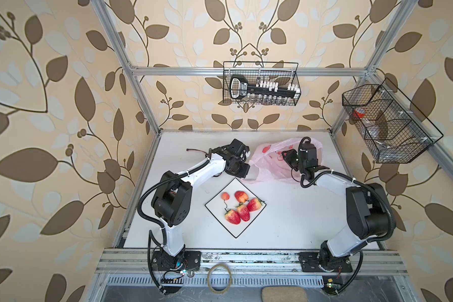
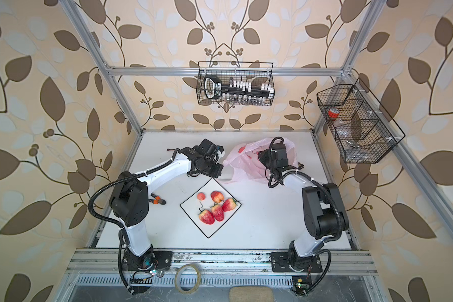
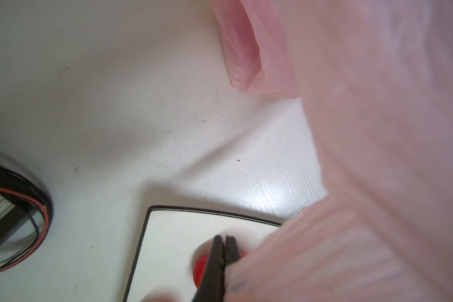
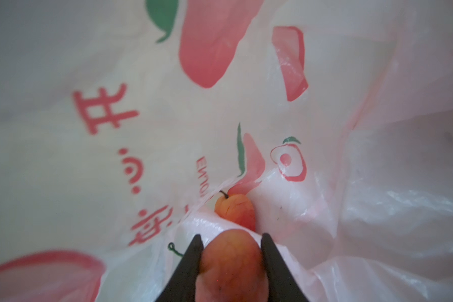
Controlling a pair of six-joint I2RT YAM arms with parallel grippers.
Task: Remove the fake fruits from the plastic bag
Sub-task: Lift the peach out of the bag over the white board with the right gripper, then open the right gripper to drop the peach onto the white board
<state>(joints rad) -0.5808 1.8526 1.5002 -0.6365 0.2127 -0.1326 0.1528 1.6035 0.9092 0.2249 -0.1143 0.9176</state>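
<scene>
Left gripper [image 3: 224, 239]: jaws closed, pinching the plastic bag [image 1: 270, 167] edge by the plate's far corner.
Plate [image 1: 236, 231]: five fake fruits [image 1: 243, 211] on it.
Plastic bag: beyond-right of the plate; small stemmed fruit [image 4: 237, 211] inside.
Right gripper [image 4: 232, 236]: in the bag, clamping a pinkish-orange ball [image 4: 232, 269].

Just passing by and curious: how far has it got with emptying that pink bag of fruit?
Done: five fruits sit on the plate. In hand: the left gripper pinches the plastic bag while the right gripper clamps a peachy fruit inside it. Left: at least one small orange fruit in the bag.
</scene>
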